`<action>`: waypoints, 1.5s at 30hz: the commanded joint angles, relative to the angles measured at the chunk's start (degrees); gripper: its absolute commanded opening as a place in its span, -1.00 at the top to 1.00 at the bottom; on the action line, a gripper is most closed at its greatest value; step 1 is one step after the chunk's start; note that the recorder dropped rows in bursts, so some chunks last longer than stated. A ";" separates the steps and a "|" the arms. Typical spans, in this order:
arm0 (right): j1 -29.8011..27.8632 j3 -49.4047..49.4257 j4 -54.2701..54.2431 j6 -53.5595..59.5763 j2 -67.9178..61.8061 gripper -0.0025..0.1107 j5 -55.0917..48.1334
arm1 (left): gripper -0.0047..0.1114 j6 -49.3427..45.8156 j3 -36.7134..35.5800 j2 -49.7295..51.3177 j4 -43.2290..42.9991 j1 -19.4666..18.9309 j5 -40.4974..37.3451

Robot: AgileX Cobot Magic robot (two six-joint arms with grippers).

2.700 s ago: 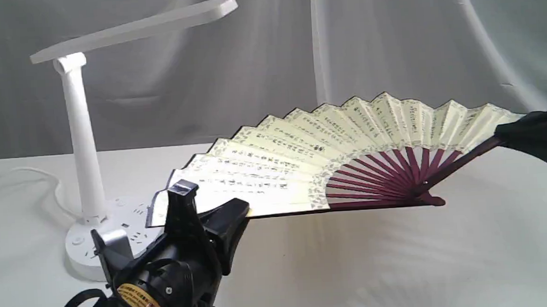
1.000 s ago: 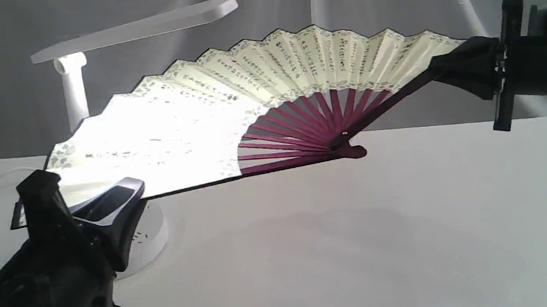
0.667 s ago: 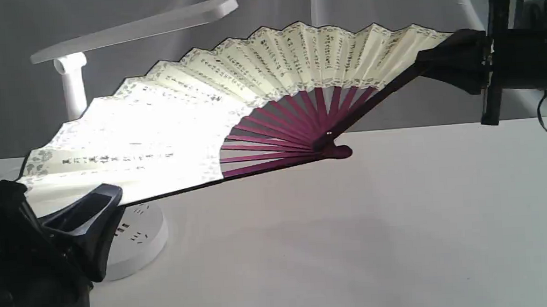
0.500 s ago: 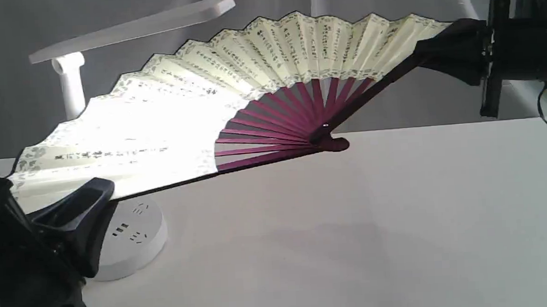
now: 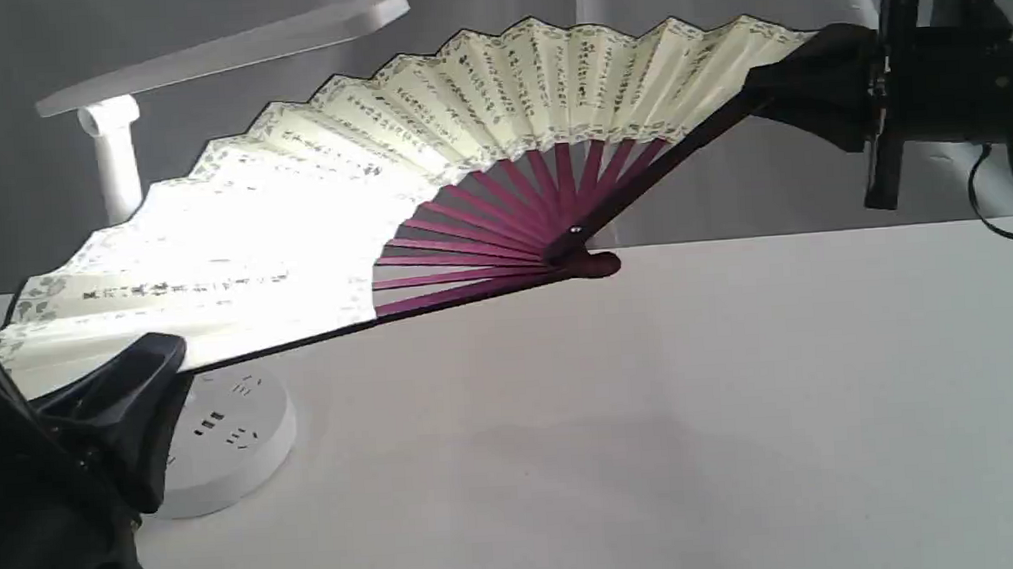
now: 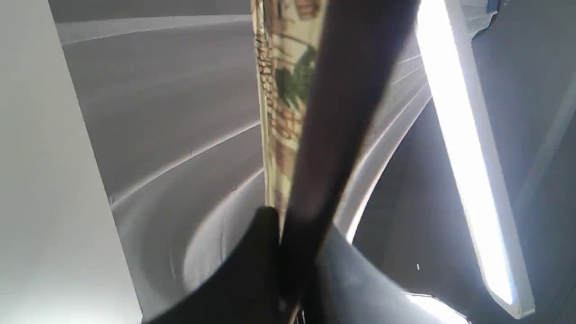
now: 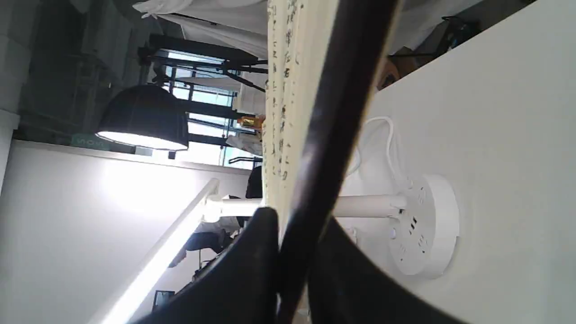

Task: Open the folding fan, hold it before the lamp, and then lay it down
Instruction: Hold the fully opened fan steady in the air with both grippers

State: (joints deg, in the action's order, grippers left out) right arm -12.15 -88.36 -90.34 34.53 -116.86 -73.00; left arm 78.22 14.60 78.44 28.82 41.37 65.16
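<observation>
Holding the folding fan [image 5: 430,141] spread open before the lamp [image 5: 112,171], I have my left gripper [image 6: 294,227] and right gripper [image 7: 292,222] each pinching one end; pulling them further apart could tear its paper.

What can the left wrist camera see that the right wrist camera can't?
Only the left wrist view shows the fan's green-and-brown flower border close up. Only the right wrist view shows the lamp's round base, its cord, the fan's black writing and a black studio light. Both show the lamp's glowing head and a gripper shut on a dark fan guard: the left gripper in one, the right gripper in the other.
</observation>
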 commanded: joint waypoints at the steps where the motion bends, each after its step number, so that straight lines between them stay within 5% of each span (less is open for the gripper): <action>1: -0.47 -0.07 1.17 2.70 0.63 0.95 3.04 | 0.92 0.60 -0.41 -1.16 5.66 -0.73 4.81; 45: -0.47 -0.07 1.17 3.08 0.63 0.95 3.04 | 0.92 -1.85 -0.41 -1.16 8.33 -0.73 4.81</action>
State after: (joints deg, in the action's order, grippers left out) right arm -12.02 -88.36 -89.92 34.76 -116.86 -73.96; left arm 75.88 14.47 78.44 32.11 41.37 65.52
